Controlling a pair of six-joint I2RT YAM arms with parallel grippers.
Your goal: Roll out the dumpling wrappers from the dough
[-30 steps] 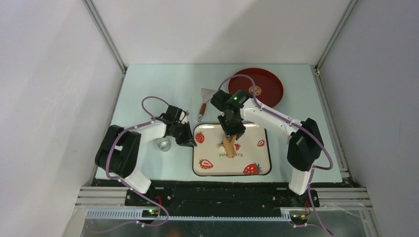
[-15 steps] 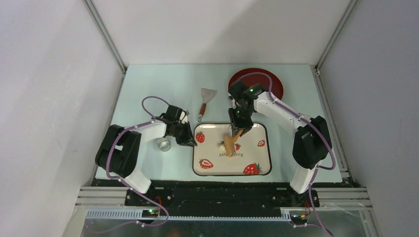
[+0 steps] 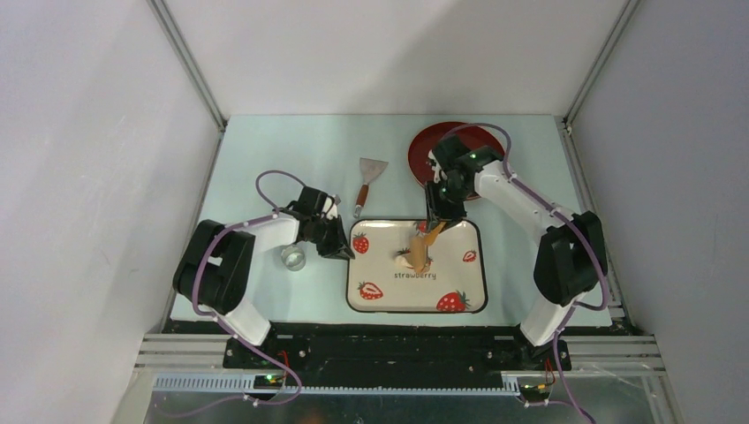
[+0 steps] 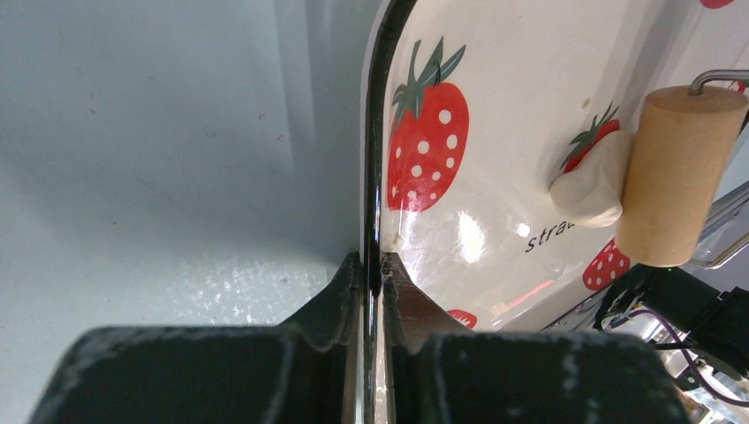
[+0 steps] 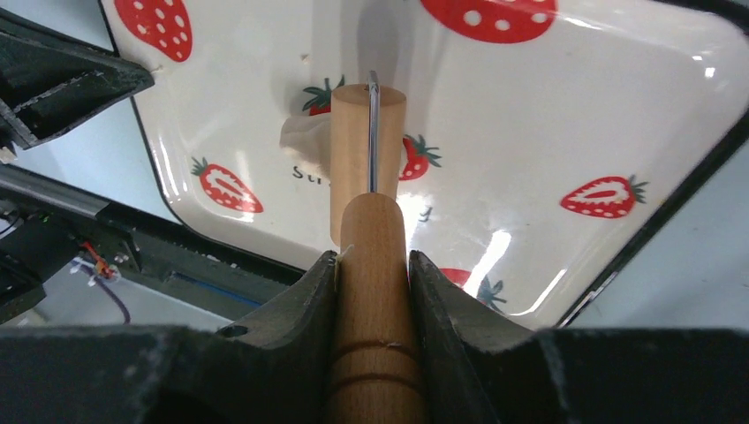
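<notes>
Rolling is in hand: the right pincer [image 5: 372, 265] grips the roller [image 5: 366, 141] by its handle, barrel touching the dough [image 4: 590, 181] lump on the tray [image 4: 378, 132]. The left pincer [image 4: 371, 269] clamps the tray's left rim. Next probably needs downward pressure across the lump.

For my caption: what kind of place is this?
Probably a robot test booth, not a kitchen: bare white walls on metal rails, two arms bolted to the table, a tray with dough and roller.
</notes>
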